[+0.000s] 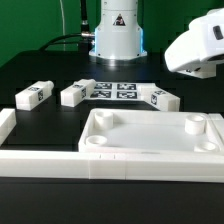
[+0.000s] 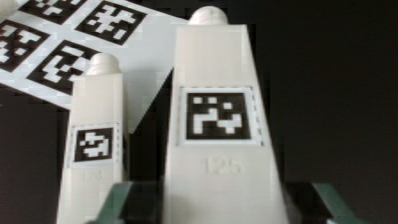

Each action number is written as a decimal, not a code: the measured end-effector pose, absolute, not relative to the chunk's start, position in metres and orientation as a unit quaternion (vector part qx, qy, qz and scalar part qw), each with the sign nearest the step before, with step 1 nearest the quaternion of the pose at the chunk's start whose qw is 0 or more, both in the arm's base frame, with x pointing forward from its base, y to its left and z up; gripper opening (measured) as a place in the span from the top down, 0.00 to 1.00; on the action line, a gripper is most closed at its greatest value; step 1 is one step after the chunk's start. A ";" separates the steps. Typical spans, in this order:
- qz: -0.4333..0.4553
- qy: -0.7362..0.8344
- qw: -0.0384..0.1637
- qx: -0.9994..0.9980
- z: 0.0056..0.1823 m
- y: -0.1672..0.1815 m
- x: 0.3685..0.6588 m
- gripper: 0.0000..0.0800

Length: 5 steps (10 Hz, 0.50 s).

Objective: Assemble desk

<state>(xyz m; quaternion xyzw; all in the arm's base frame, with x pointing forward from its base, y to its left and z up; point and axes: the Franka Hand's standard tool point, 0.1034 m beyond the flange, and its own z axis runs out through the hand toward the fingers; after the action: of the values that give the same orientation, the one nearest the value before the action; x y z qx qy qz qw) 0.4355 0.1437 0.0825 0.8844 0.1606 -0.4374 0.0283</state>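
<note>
The white desk top (image 1: 150, 150), a tray with rounded recesses, lies at the front of the exterior view. Three tagged white legs lie behind it: one at the left (image 1: 33, 96), one beside it (image 1: 77, 92), one at the right (image 1: 160, 99). My gripper's white hand (image 1: 196, 50) hangs at the upper right, its fingers not discernible there. In the wrist view my gripper (image 2: 222, 206) is closed on a leg. This tagged leg (image 2: 217, 110) lies between the green fingers (image 2: 128, 206), gripped on both sides. A second leg (image 2: 93, 130) lies beside it.
The marker board (image 1: 115, 91) lies behind the legs, and shows in the wrist view (image 2: 71, 30) beyond them. A long white border rail (image 1: 40, 162) runs along the front and left. The robot base (image 1: 117, 35) stands at the back.
</note>
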 end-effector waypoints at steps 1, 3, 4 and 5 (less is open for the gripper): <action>-0.421 0.165 0.022 0.892 0.080 0.145 0.442 0.64; -0.347 0.172 0.002 0.922 0.103 0.136 0.471 0.64; -0.329 0.169 0.001 0.929 0.120 0.129 0.476 0.64; -0.306 0.168 -0.002 0.937 0.131 0.124 0.486 0.64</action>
<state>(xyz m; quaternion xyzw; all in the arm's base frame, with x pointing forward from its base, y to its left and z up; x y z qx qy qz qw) 0.4861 0.1242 0.1307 0.9370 0.1679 -0.3065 -0.0016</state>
